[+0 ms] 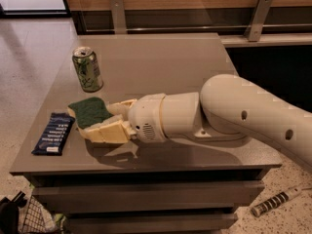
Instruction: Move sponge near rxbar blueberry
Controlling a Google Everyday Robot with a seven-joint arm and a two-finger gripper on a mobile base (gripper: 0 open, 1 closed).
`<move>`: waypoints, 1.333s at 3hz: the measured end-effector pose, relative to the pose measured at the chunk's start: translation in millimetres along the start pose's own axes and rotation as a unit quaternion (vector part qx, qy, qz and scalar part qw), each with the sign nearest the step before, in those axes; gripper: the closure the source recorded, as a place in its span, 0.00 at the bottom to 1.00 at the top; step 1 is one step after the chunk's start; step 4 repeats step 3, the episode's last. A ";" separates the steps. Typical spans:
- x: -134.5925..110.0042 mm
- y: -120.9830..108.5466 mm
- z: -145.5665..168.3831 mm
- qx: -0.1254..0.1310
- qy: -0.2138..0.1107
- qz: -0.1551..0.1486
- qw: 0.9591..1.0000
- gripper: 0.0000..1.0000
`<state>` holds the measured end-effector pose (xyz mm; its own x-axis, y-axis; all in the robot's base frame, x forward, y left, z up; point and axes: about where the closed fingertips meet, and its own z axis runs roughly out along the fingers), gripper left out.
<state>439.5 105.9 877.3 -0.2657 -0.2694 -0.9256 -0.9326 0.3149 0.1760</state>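
One rxbar blueberry (53,133) lies flat near the front left edge of the table (161,57), closest to me. Just beside it, toward the middle of the table, I see the sponge (89,111), green side up, between the two opening pale fingers (109,130) of my gripper (95,118), which reaches in low from the right of my view. Whether sponge and bar touch, I cannot tell. Farther back a green can (87,68) stands upright, apart from the sponge.
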 end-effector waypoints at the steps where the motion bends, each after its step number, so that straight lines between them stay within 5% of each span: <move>1: -1.7 3.0 1.6 -0.001 0.001 -0.003 1.000 0.25; 2: -2.8 4.8 2.5 -0.002 0.002 -0.005 1.000 0.02; 4: -3.5 6.0 3.0 -0.002 0.003 -0.007 1.000 0.00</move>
